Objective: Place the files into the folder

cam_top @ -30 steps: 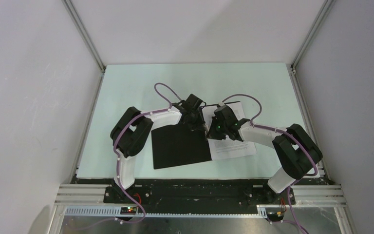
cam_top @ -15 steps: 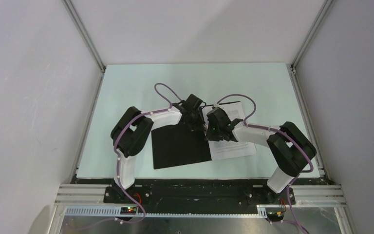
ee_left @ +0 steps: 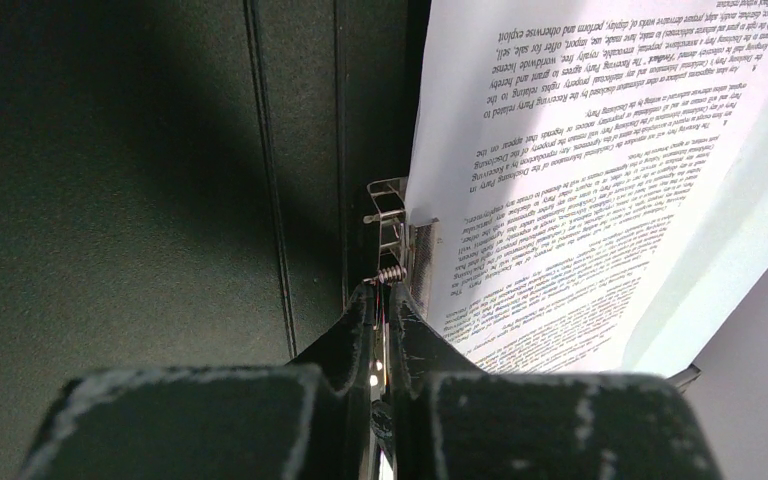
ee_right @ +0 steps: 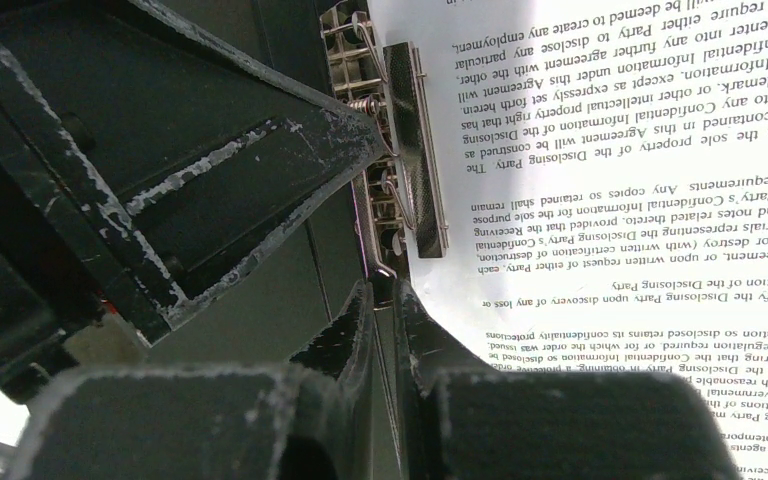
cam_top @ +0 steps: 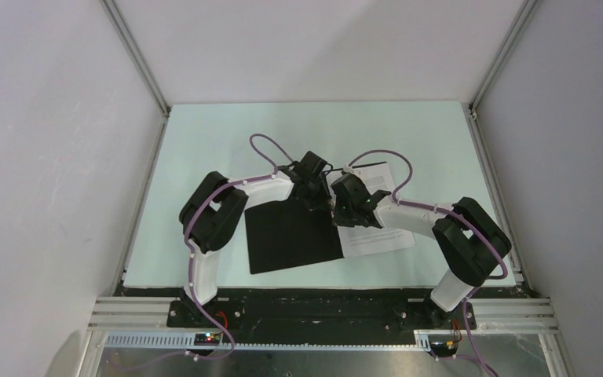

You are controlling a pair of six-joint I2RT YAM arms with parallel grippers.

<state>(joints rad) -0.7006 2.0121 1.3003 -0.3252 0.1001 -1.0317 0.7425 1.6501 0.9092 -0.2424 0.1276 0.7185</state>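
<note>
The folder (cam_top: 290, 236) lies open on the table with its black inside up; it also fills the left of the left wrist view (ee_left: 160, 180). The files (cam_top: 381, 236), white sheets of dense text, lie on its right half, their left edge under the metal spring clip (ee_right: 410, 150) at the spine. My left gripper (cam_top: 315, 198) is shut on the clip's lever by the small spring (ee_left: 390, 273). My right gripper (cam_top: 338, 210) is shut, its tips (ee_right: 382, 290) at the near end of the clip, touching the sheets' edge.
The pale green table (cam_top: 204, 141) is walled by grey panels on the left, back and right. The two wrists are close together over the folder's spine. The left gripper's finger (ee_right: 260, 170) shows large in the right wrist view.
My right gripper has turned a little at the clip at the spine. The left gripper has stayed at the clip.
</note>
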